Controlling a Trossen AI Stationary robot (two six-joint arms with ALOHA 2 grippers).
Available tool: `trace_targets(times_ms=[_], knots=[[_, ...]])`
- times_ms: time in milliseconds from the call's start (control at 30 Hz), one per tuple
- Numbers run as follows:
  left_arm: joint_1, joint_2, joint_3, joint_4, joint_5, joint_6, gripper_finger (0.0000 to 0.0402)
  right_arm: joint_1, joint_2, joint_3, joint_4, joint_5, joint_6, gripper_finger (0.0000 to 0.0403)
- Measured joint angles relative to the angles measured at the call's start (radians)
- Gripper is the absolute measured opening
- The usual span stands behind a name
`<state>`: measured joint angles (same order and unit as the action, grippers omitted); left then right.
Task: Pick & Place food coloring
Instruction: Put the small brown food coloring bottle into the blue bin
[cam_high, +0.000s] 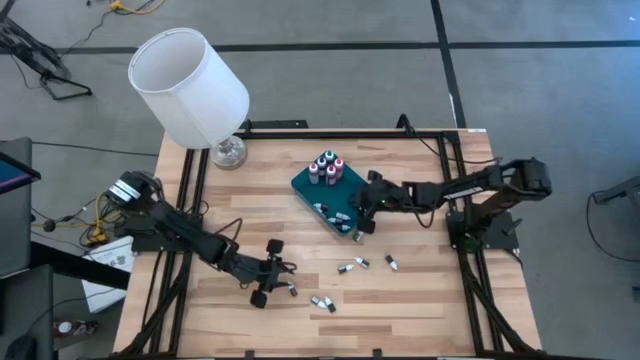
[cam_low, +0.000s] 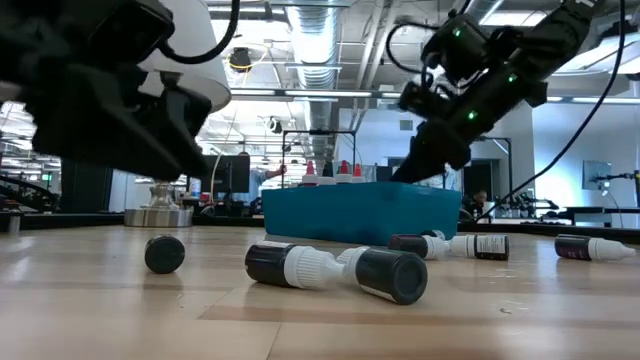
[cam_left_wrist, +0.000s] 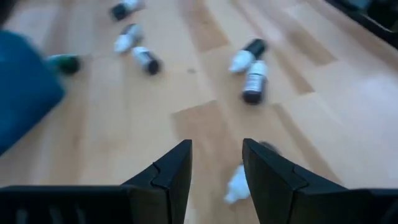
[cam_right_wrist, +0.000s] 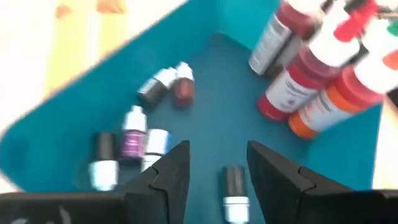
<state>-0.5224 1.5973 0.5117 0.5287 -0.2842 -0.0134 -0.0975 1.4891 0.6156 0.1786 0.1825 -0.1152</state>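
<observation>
A: Nearest us on the tabletop (cam_high: 420, 300), our left gripper (cam_high: 272, 272) hangs low with its fingers spread, and a bottle (cam_left_wrist: 239, 184) lies just beside one fingertip, partly hidden. A pair of bottles (cam_high: 323, 302) lies just past it.

B: We think that is the first risk. If we come down off-centre, a finger lands on the cap and the bottle rolls away; these roll easily on bare wood.

A: Farther on, four more bottles (cam_high: 365, 264) lie loose near the tray (cam_high: 305, 186). Our right gripper (cam_high: 360, 212) sits over the tray's near end, fingers apart, holding nothing, with a dropped bottle (cam_right_wrist: 234, 193) lying right under the gap.

B: And several bottles (cam_right_wrist: 134, 146) lie flat there already, while the tall ones (cam_high: 326, 168) stand packed at the far end. If we swing wide on leaving, we could topple those.

A: The lamp (cam_high: 190, 88) stands well apart, so we judge it safe.
</observation>
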Motion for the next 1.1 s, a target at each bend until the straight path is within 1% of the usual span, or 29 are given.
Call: trace_targets(times_ms=[167,267,367,600,933,1100], knots=[[0.000,0.078,0.000,0.107,0.148,0.074,0.0137,0.068,-0.063,0.000,0.010,0.000,-0.048,0.0150],[0.004,0.106,0.001,0.150,0.167,0.112,0.0137,0.116,-0.105,0.000,0.011,0.000,-0.074,0.0144],[0.031,0.143,0.002,0.175,0.179,0.117,0.0137,0.157,-0.147,0.000,0.015,0.000,-0.086,0.0138],[0.104,0.216,0.003,0.251,0.367,0.108,0.0137,0.246,-0.224,0.000,0.018,0.000,-0.128,0.0128],[0.122,0.222,0.003,0.232,0.379,0.069,0.0137,0.308,-0.281,0.000,0.018,0.001,-0.131,0.0126],[0.122,0.222,0.003,0.208,0.353,0.038,0.0137,0.314,-0.281,0.000,0.017,0.003,-0.130,0.0122]])
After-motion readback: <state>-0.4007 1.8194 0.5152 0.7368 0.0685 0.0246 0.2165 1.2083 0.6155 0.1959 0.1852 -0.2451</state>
